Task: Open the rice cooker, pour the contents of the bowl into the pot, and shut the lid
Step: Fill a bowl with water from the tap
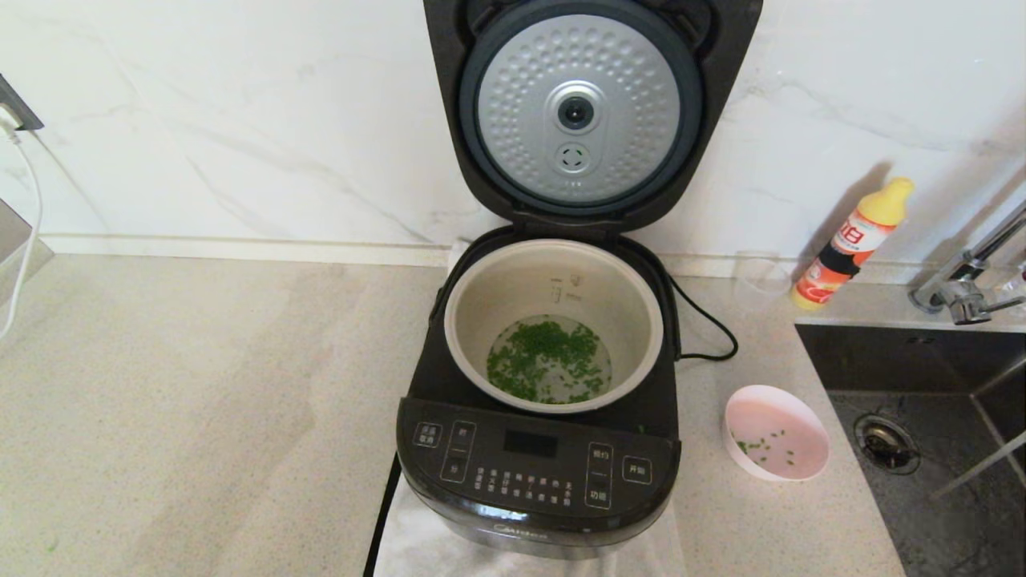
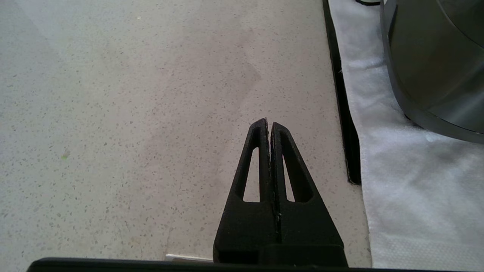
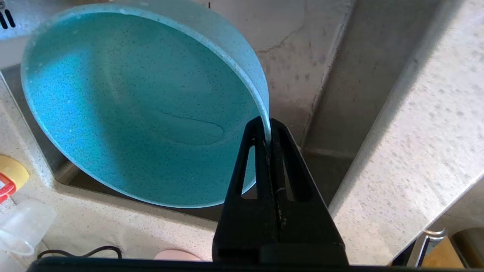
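Right gripper (image 3: 269,128) fingers pinch a blue bowl's (image 3: 124,105) rim; left gripper (image 2: 269,126) fingers closed, empty

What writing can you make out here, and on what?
Bottle label: red characters on white, too blurred to read.
Rice cooker panel: Chinese button labels, too small to read.
Cooker's front edge: brand mark, blurred.
Pot wall: faint level marks, unreadable.
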`<state>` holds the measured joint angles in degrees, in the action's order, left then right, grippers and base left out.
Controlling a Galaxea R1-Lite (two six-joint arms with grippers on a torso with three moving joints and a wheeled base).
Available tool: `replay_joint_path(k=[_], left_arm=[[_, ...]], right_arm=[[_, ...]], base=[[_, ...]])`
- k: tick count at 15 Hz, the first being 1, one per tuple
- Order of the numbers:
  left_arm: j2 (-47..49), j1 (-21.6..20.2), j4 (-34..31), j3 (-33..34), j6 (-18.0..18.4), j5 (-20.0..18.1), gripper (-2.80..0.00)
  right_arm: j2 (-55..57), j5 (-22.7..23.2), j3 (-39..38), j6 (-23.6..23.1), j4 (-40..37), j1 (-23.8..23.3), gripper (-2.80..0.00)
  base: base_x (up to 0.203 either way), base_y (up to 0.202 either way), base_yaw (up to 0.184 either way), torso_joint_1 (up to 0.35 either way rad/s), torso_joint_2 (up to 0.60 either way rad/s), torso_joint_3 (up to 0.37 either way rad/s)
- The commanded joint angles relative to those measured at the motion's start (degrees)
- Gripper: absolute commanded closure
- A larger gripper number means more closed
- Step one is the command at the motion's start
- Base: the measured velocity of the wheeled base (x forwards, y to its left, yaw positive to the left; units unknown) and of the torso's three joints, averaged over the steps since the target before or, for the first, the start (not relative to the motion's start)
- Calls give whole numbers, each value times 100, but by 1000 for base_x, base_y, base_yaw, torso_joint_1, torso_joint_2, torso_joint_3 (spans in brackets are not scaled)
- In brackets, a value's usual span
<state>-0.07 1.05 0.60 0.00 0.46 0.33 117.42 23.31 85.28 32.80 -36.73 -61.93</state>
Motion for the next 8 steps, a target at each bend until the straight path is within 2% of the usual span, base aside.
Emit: replay_joint_path(k=[1,3,6,8], left_arm=[[-1,1,2,53,-2,2,0],[-1,1,2,53,-2,2,0],[-1,1,2,53,-2,2,0],[-1,1,2,53,-2,2,0]], right_arm=[[152,24,180,89,-18,91,0],[264,25,366,295,-25,189,0],[419,25,516,342,-1,279,0],[587,25,756,585,-6,349,0]], base=[[0,0,0,0,0,0],[0,0,0,0,0,0],[0,0,0,0,0,0],[0,0,0,0,0,0]])
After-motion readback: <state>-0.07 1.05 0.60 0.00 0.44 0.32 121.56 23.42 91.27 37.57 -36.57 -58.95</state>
